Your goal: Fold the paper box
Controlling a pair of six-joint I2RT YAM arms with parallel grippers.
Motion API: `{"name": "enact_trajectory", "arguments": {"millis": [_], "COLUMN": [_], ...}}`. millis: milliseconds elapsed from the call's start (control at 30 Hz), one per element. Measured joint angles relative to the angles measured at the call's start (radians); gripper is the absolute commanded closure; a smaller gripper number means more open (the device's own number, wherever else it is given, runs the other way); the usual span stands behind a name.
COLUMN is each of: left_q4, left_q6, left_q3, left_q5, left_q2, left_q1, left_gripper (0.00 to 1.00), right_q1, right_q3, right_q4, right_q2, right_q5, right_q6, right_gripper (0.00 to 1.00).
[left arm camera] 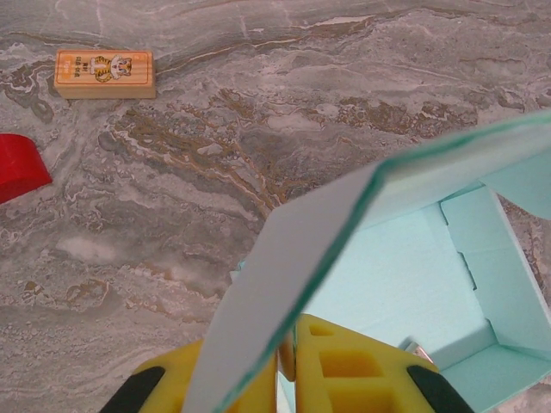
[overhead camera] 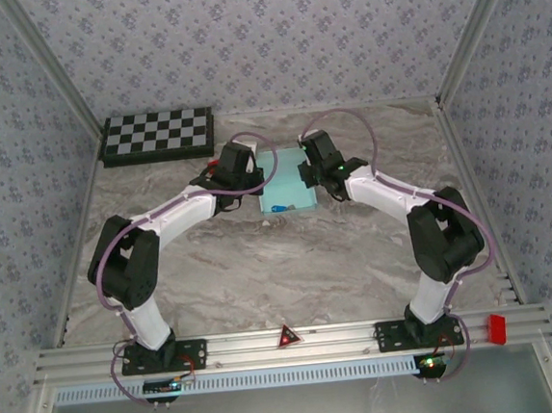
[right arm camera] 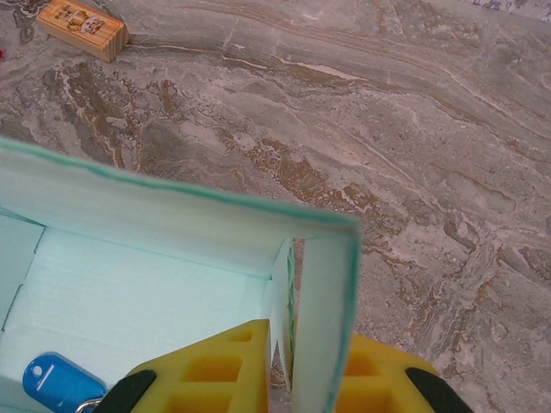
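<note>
1. One bench [overhead camera: 291, 263], marbled grey and brown, carries everything; two arms reach in from its near edge.
2. One paper box [overhead camera: 286, 181], pale aqua card, lies toward the far edge of the bench, about midway between the left and right edges. It is partly formed: the floor lies flat, with walls and flaps raised along its sides.
3. One left claw [left arm camera: 284, 370] is at the box's left side. A raised aqua flap runs down across the front of its left yellow finger; the two fingers [left arm camera: 344, 370] stand nearly together and are not clamped on that flap.
4. One right claw [right arm camera: 297, 379] is at the box's right side. Two layers of card at a corner of the box stand between its two yellow fingers [right arm camera: 224, 370]. I cannot tell whether the pads press the card or merely flank it.
5. One small blue tag [right arm camera: 56, 383] lies inside the box, on its floor near the near wall.
6. One checkerboard [overhead camera: 159, 135], black and white, lies flat at the far left corner of the bench, apart from the box.
7. One wooden block [left arm camera: 104, 74] with a printed cartoon face lies on the bare bench, well apart from the box.
8. One red piece [left arm camera: 17, 168] lies near that block, cut off by the picture's edge.
</note>
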Motion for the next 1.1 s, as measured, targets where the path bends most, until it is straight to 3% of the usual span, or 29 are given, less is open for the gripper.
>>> {"name": "enact_trajectory", "arguments": {"millis": [267,1100], "left_q4": [0.002,0.086], "left_q6": [0.0,-0.007], "left_q3": [-0.01,-0.059], "left_q5": [-0.01,-0.007], "left_q2": [0.004,0.006], "left_q1": [0.0,-0.001], "left_gripper": [0.97,0.98], "right_q1": [0.006,0.035], "right_q3": [-0.001,-0.115], "right_q4": [0.015,0.134], "right_q2": [0.002,0.001], "right_q5": [0.018,0.082], "right_q6": [0.018,0.172], "right_gripper": [0.84,0.88]}}
